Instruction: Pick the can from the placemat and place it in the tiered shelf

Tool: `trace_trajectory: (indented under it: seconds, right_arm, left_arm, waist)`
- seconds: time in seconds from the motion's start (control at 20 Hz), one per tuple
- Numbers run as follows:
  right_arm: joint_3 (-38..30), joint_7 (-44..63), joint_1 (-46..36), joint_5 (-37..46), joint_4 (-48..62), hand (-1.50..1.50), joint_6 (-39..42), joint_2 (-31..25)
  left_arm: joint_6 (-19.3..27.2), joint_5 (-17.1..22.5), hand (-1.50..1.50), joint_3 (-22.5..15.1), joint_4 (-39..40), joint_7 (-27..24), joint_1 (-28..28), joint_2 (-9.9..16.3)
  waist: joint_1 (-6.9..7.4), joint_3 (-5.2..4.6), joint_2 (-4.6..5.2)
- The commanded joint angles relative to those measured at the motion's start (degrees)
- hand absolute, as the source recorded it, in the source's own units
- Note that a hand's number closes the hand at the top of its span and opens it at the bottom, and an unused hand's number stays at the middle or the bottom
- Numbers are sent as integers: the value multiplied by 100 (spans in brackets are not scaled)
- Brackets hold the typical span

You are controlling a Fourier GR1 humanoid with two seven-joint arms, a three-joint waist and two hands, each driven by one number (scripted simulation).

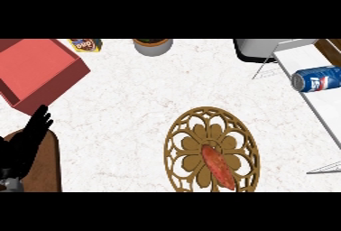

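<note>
The left hand [30, 135] rests at the lower left edge, fingers [43, 116] straight and pointing up, holding nothing. It lies over a dark brown board [47, 167] that runs down to the bottom edge. The right hand does not show.

Just above the fingertips sits a red box [36, 70], open on top, its near corner almost over them; nothing shows inside it. Beyond the box, further up from the fingers, a small yellow packet [86, 45] lies at the counter's far edge, and to its right stands a grey pot [153, 46], cut off by the top of the view, with green leaves just showing in it.

To the right of the fingers, well apart from them across bare white counter [126, 103], lies the round wooden placemat [212, 151] with its open flower pattern. On it rests a long reddish thing [218, 166], slanting down toward the right; what it is I cannot tell.

The can [317, 79], blue with a red and white mark, is far to the right of the fingers and a little above them. It lies on its side on the white tier of the shelf [303, 61], whose thin wire legs show at each end. It is off the placemat altogether. A grey vessel [256, 49] stands behind the shelf's far end.
</note>
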Motion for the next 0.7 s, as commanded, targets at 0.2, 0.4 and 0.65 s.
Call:
trace_trajectory:
  seconds: [0.2,0.4,0.65]
  right_arm:
    - [276,1068,-260,314,-2495,-150,2028,-87]
    - [213,1021,-465,637,-3088,-150,3191,-318]
    - [86,625,-557,780,-3764,-150,4105,16]
  left_arm:
    - [59,-44,0,78,141,-52,-30,-21]
    - [73,-52,0,80,2,31,144,-18]
    - [216,-106,0,98,-93,120,285,-74]
  waist:
    - [-130,-13,-60]
    - [-260,-27,-151]
    - [-450,-32,-283]
